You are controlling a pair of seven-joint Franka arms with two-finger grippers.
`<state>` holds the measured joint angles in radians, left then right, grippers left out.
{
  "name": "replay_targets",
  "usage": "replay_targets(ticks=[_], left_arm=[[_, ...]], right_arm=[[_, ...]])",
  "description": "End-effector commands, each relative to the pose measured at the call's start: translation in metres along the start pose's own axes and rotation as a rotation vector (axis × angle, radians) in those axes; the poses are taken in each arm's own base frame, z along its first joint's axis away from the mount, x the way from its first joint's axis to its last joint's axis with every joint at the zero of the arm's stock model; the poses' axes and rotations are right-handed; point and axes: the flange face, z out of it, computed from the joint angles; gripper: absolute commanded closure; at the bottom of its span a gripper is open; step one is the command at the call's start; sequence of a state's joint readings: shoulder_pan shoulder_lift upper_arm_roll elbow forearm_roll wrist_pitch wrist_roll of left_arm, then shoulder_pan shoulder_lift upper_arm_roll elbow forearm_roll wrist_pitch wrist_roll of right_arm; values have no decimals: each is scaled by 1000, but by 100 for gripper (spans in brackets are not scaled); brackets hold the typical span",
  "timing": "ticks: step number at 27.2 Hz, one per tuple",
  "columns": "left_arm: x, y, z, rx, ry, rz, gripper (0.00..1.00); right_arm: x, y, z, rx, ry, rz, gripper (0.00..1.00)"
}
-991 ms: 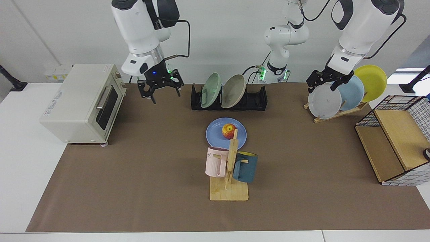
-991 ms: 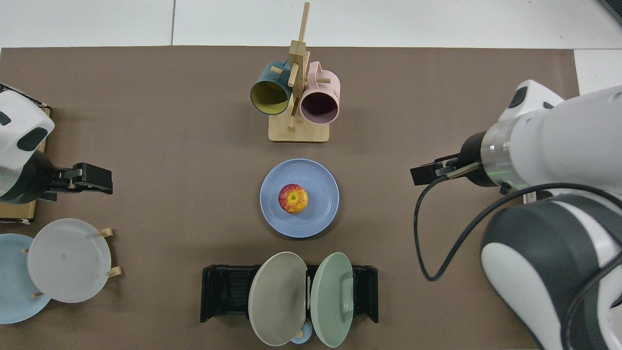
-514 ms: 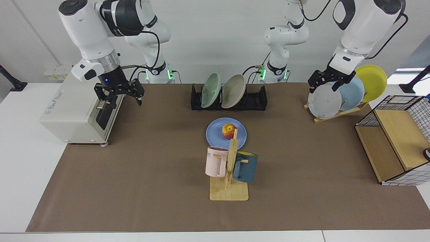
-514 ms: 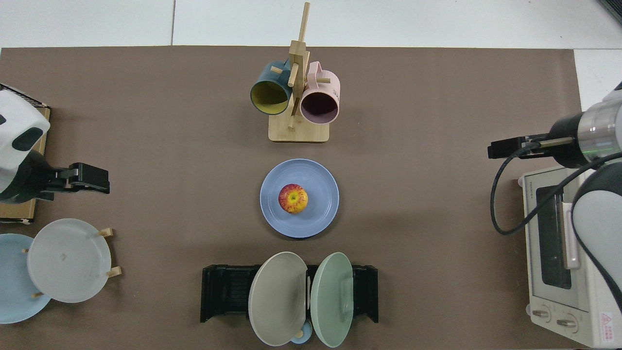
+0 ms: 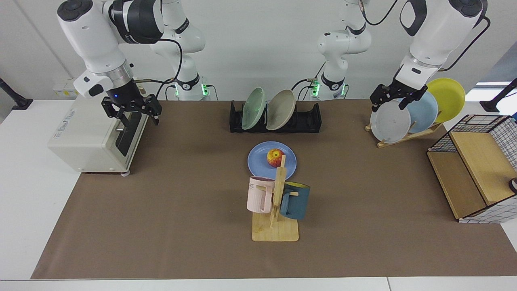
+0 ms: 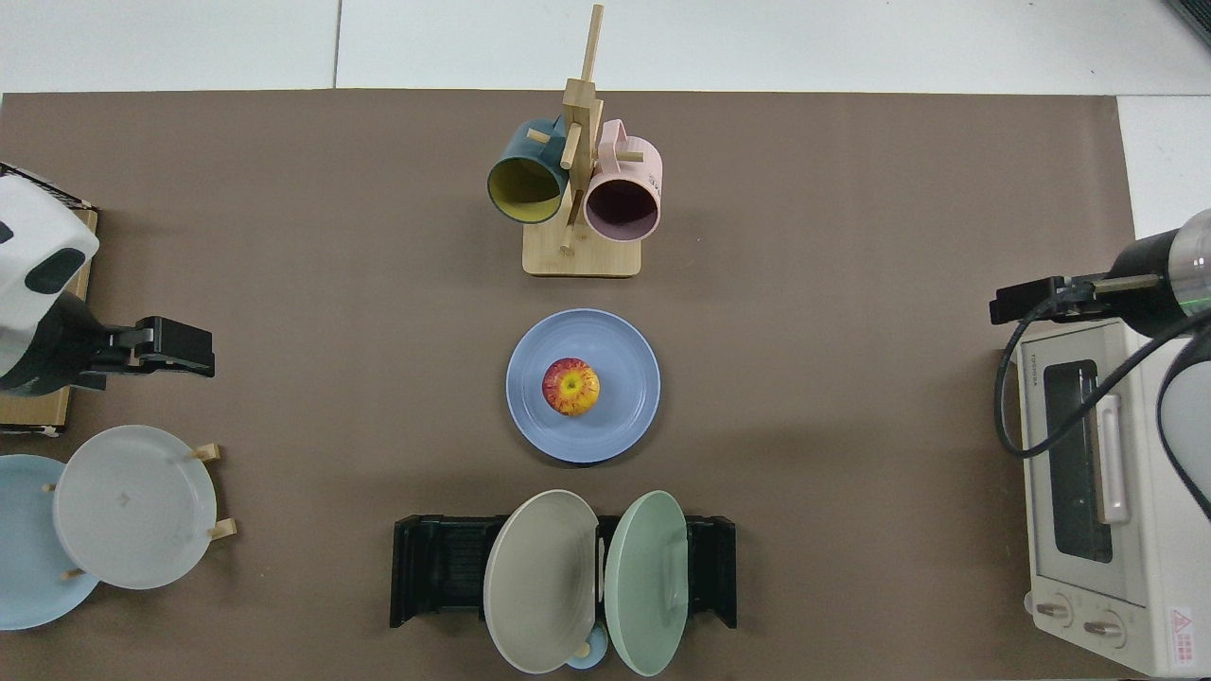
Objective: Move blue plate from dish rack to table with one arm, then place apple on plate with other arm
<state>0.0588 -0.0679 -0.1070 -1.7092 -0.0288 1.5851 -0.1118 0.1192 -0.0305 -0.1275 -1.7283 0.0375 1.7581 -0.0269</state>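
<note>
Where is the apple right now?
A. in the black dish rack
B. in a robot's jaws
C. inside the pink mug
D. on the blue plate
D: the apple sits in the middle of the blue plate, which lies flat on the table, with both grippers far from it.

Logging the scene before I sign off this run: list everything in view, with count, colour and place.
blue plate: 1, periwinkle, flat on table mat, centre
apple: 1, red-yellow, on blue plate
dish rack: 1, black, behind blue plate
rack plates: 2, green, beige, upright in dish rack
mug tree: 1, wooden, pink and teal mugs
plate stand: 1, wooden; grey, sky-blue, yellow plates
toaster oven: 1, cream
wire basket: 1, black, wood inside
right gripper: open, empty, at toaster oven
left gripper: open, empty, over plate stand
</note>
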Motion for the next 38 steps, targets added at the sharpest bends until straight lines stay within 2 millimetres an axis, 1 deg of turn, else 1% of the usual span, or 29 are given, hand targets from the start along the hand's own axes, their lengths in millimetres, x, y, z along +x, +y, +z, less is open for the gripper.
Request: replay_targets(ticks=[1, 16, 19, 22, 24, 32, 38], left_arm=[[0, 2, -1, -8, 12, 5, 0], [0, 5, -1, -7, 14, 8, 0], [0, 5, -1, -7, 14, 8, 0], [0, 5, -1, -7, 14, 8, 0], [0, 5, -1, -7, 14, 8, 0], [0, 5, -1, -7, 14, 8, 0], [0, 5, -1, -7, 12, 8, 0]], right_arm=[[-4, 6, -13, -23, -3, -15, 0], [-6, 6, -18, -25, 14, 4, 0], [-7, 9, -18, -25, 13, 11, 0], [-7, 18, -19, -25, 15, 28, 0], [-6, 19, -19, -21, 20, 31, 0], [-6, 4, -20, -10, 21, 8, 0], [-6, 5, -19, -10, 19, 9, 0]])
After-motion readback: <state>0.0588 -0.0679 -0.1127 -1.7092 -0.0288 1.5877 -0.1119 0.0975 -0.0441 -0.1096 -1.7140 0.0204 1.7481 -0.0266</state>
